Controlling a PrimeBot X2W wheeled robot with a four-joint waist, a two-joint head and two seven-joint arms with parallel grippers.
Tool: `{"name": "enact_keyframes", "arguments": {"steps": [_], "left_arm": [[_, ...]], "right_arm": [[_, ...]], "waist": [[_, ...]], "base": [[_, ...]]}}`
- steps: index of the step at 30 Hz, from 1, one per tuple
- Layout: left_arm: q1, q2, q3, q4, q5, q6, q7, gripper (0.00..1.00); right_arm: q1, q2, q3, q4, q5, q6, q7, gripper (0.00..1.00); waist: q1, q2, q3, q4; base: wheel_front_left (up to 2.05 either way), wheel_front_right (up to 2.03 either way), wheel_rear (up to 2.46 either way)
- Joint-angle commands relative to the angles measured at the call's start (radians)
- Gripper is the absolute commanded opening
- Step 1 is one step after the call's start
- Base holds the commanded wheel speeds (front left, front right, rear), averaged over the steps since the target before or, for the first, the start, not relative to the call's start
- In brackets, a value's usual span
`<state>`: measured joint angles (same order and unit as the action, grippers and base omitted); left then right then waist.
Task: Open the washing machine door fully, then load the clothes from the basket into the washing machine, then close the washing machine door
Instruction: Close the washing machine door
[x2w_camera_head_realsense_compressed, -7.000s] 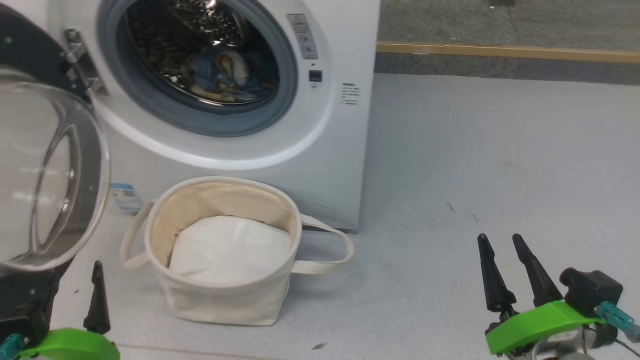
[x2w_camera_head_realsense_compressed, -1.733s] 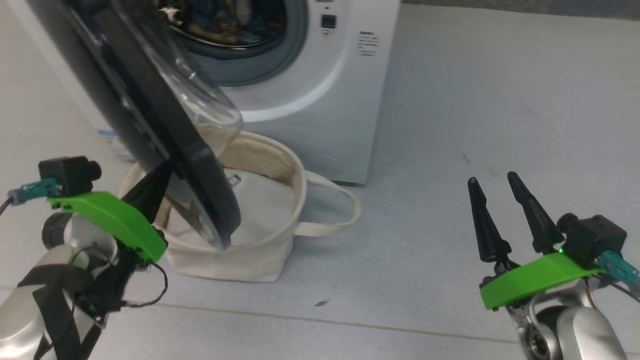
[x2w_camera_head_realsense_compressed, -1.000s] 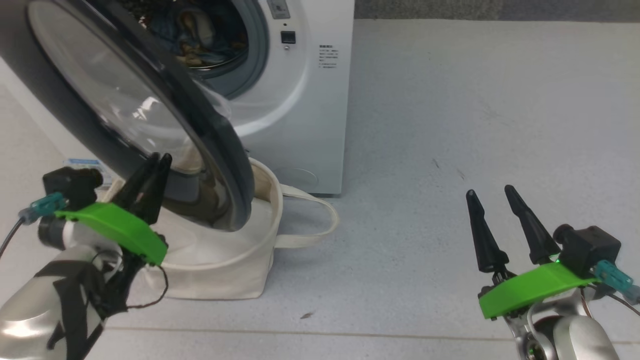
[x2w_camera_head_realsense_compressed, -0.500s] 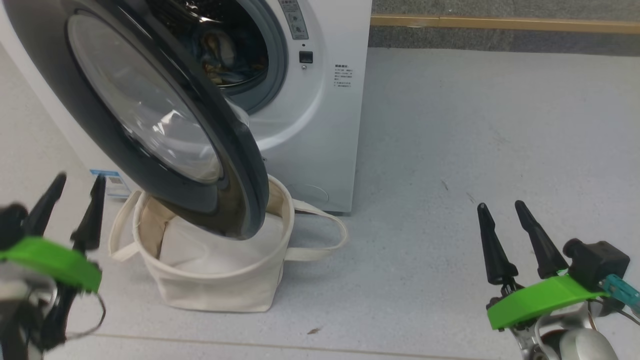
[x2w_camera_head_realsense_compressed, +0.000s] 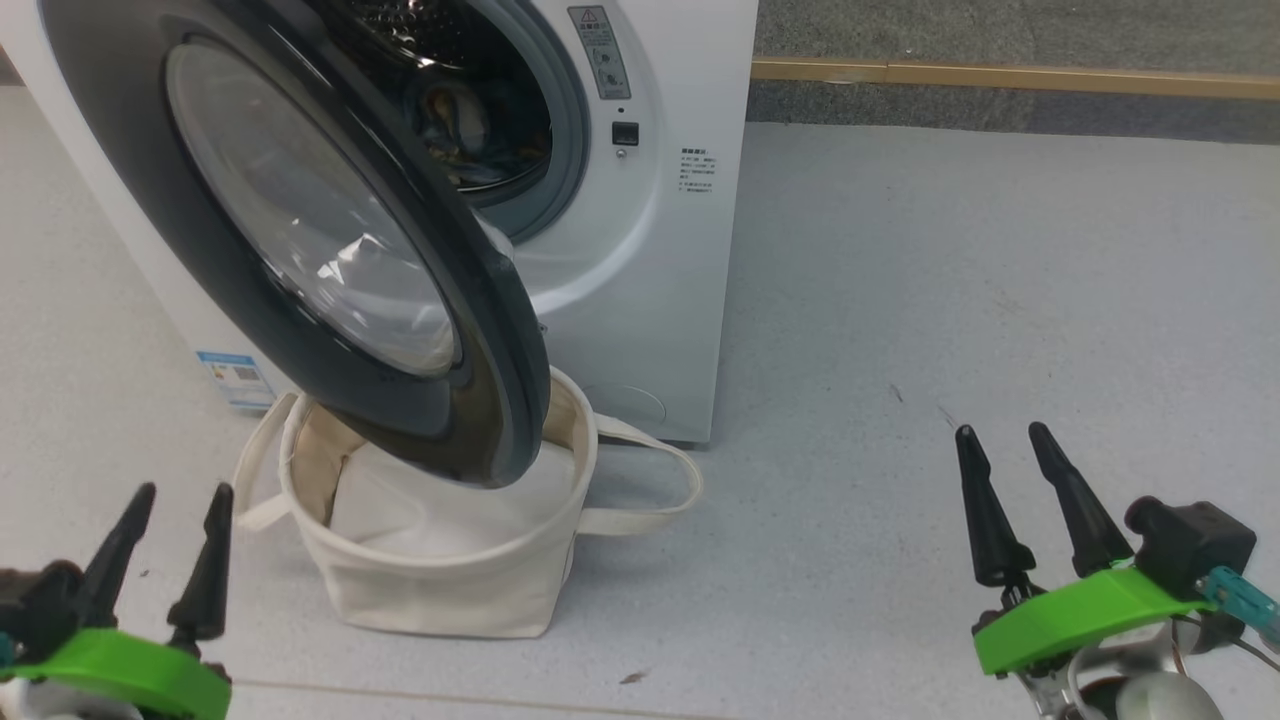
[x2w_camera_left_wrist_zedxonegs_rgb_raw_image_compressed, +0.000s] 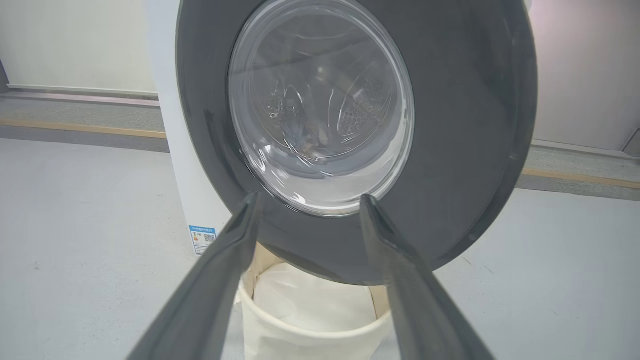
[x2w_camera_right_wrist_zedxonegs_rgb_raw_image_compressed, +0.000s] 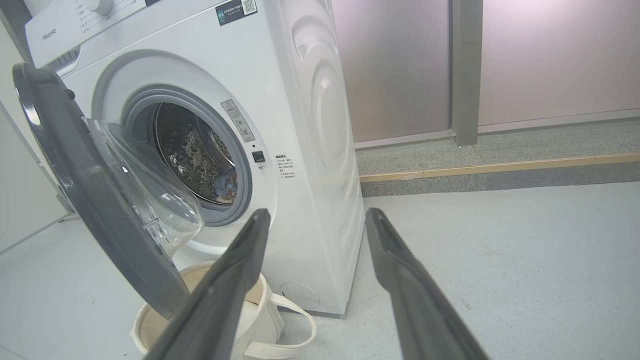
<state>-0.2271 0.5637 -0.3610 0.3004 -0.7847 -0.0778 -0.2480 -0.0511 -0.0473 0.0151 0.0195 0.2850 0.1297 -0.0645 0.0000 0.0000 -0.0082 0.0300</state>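
Note:
The white washing machine (x2w_camera_head_realsense_compressed: 660, 260) stands with its door (x2w_camera_head_realsense_compressed: 480, 330) swung partway across the drum opening, its black rim hanging over the basket (x2w_camera_head_realsense_compressed: 450, 590). Blue and orange clothes (x2w_camera_head_realsense_compressed: 460, 130) lie inside the steel drum; the right wrist view also shows these clothes (x2w_camera_right_wrist_zedxonegs_rgb_raw_image_compressed: 227, 182). The cream basket holds only white padding (x2w_camera_head_realsense_compressed: 430, 515). My left gripper (x2w_camera_head_realsense_compressed: 183, 492) is open at the lower left, apart from the basket. In the left wrist view, the left gripper (x2w_camera_left_wrist_zedxonegs_rgb_raw_image_compressed: 311, 197) faces the door (x2w_camera_left_wrist_zedxonegs_rgb_raw_image_compressed: 460, 125) from a short way off. My right gripper (x2w_camera_head_realsense_compressed: 1000, 432) is open over bare floor, far right.
A blue sticker (x2w_camera_head_realsense_compressed: 232, 375) marks the washer's left side near the floor. Grey floor (x2w_camera_head_realsense_compressed: 950, 280) stretches right of the machine to a raised step with a wooden strip (x2w_camera_head_realsense_compressed: 1000, 75). The basket's looped handle (x2w_camera_head_realsense_compressed: 660, 490) lies out to the right.
My left gripper was shut against the door's lower edge; it has opened and drawn back down to the lower left. The door still hangs half shut. The right arm has barely moved.

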Motion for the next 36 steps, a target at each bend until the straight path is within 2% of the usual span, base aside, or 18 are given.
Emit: {"name": "enact_keyframes", "arguments": {"steps": [1, 9, 16, 36], "left_arm": [[-0.036, 0.036, 0.063, -0.033, 0.014, 0.007, -0.014, 1.00], [0.075, -0.027, 0.177, -0.092, 0.049, 0.039, -0.014, 1.00], [0.134, -0.062, 0.192, -0.112, 0.094, 0.029, -0.014, 1.00], [0.130, -0.027, 0.224, -0.167, 0.136, 0.022, -0.013, 1.00]], "right_arm": [[-0.018, -0.003, 0.024, -0.029, 0.008, 0.001, -0.013, 1.00], [-0.021, -0.003, 0.038, -0.011, 0.018, 0.001, -0.025, 1.00], [-0.016, -0.003, 0.042, 0.000, 0.019, 0.001, -0.029, 1.00], [0.000, -0.003, 0.025, -0.004, 0.025, 0.001, -0.029, 1.00]], "waist": [[0.0000, 0.0000, -0.002, 0.000], [0.0000, 0.0000, -0.017, -0.009], [0.0000, 0.0000, -0.030, 0.001], [0.0000, 0.0000, -0.019, -0.004]], "base": [[0.00, 0.00, 0.00], [0.00, 0.00, 0.00], [0.00, 0.00, 0.00], [0.00, 0.00, 0.00]]}}
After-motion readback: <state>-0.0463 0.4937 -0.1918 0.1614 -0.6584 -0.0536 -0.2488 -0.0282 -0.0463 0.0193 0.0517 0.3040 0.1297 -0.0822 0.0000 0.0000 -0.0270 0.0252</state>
